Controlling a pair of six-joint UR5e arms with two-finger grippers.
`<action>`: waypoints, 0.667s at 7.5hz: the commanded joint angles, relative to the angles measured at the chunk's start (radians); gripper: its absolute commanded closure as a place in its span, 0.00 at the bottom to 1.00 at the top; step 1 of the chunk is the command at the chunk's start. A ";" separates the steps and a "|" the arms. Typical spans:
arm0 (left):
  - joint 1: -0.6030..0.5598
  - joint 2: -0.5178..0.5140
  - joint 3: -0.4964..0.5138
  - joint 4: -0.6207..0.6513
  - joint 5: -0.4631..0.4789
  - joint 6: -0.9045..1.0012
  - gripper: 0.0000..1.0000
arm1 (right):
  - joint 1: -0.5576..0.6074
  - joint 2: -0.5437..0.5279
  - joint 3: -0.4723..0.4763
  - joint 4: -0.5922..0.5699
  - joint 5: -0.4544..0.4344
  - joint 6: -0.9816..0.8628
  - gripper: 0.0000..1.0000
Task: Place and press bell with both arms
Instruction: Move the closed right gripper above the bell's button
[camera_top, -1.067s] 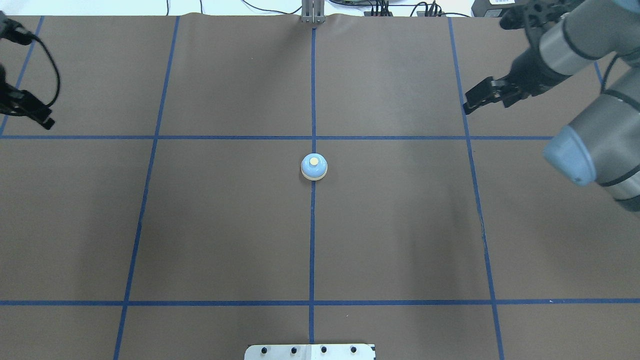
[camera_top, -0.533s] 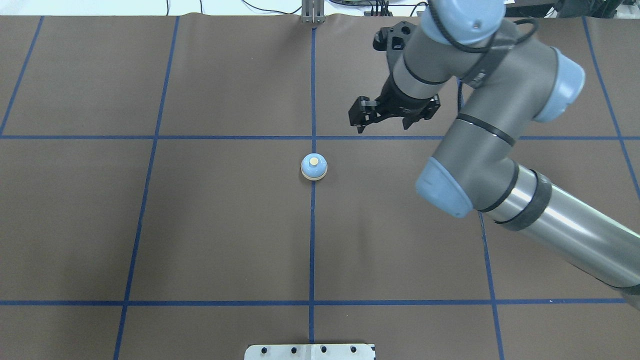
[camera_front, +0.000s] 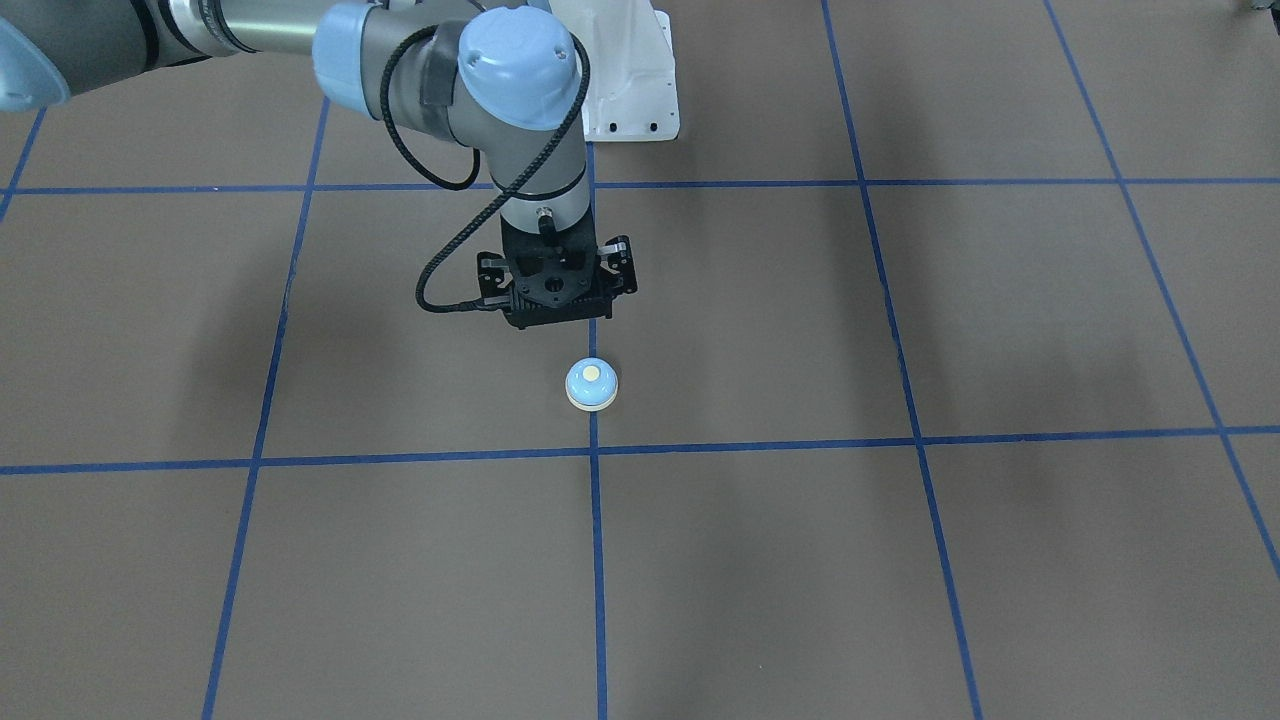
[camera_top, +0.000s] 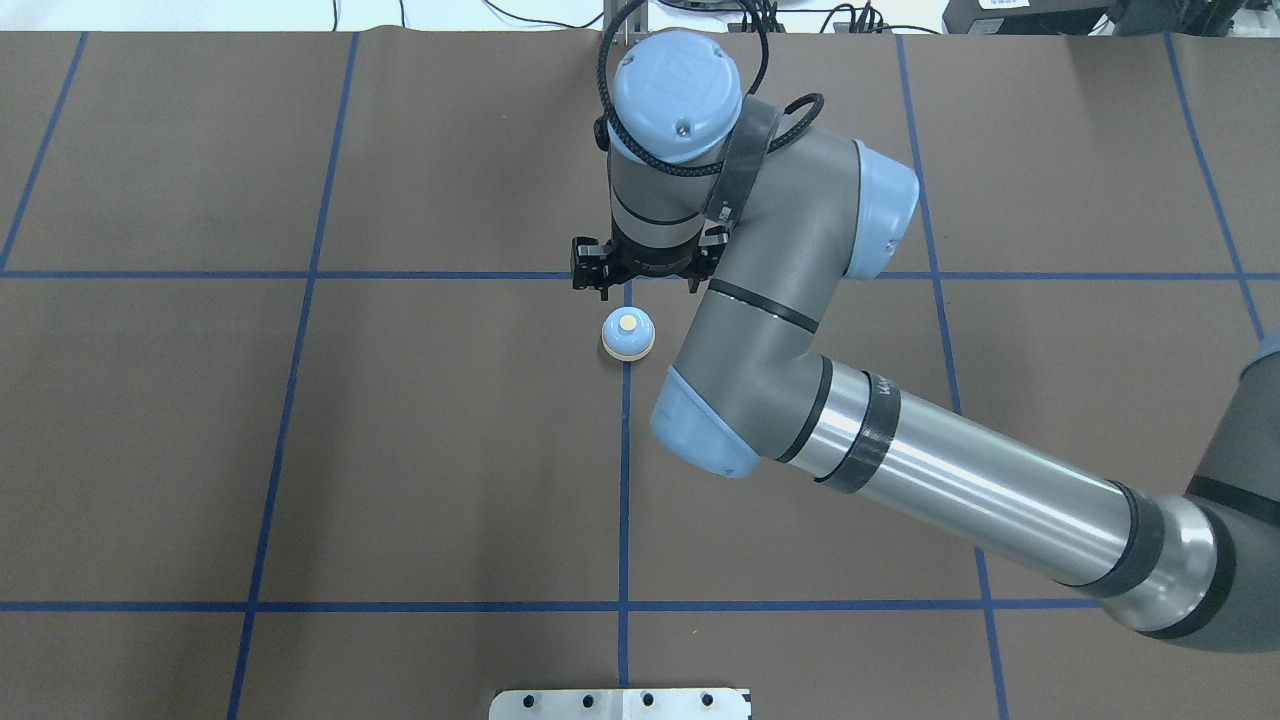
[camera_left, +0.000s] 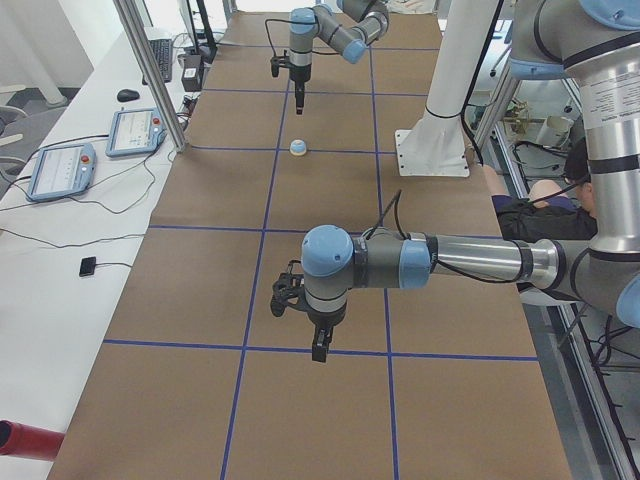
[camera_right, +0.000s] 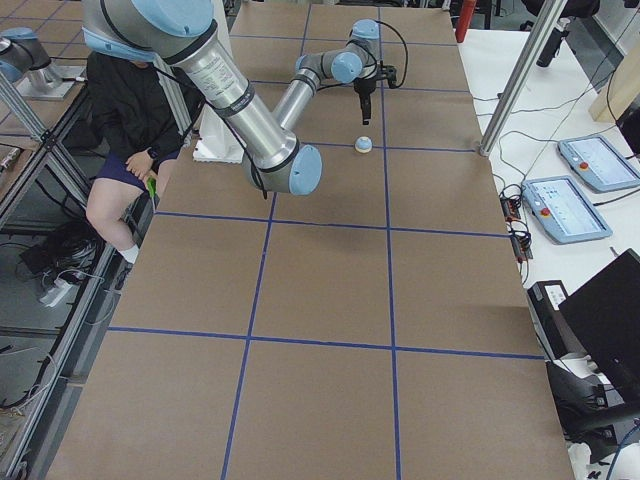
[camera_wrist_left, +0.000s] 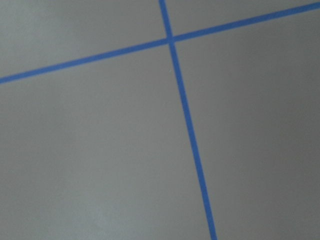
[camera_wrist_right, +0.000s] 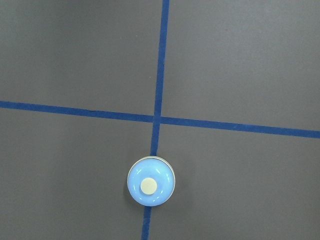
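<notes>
The light-blue bell (camera_top: 628, 333) with its cream button stands on the brown table at the centre tape line. It also shows in the front view (camera_front: 591, 384), both side views (camera_left: 297, 148) (camera_right: 364, 144) and the right wrist view (camera_wrist_right: 150, 181). My right gripper (camera_top: 640, 283) (camera_front: 556, 312) points straight down and hovers above the table close by the bell, not touching it. Its fingers are open and empty. My left gripper (camera_left: 318, 345) shows only in the exterior left view, high over the table far from the bell. It is open.
The white bolted pedestal (camera_front: 625, 90) stands at the robot's side of the table. Blue tape lines (camera_top: 624, 480) cross the table. Tablets (camera_left: 60, 170) and a metal post (camera_left: 150, 70) are at the far side. A seated person (camera_right: 130, 130) is beside the base.
My right arm has swung in from the right edge to the centre, and its gripper now hangs by the bell. My left gripper has left the overhead view. The bell has not moved.
</notes>
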 joint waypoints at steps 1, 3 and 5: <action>-0.001 0.004 -0.012 -0.004 -0.021 -0.005 0.00 | -0.027 0.014 -0.129 0.114 -0.023 -0.005 0.81; -0.001 0.004 -0.012 -0.004 -0.020 -0.003 0.00 | -0.032 0.020 -0.182 0.173 -0.032 -0.014 1.00; -0.001 0.004 -0.016 -0.004 -0.020 -0.005 0.00 | -0.032 0.037 -0.225 0.204 -0.032 -0.014 1.00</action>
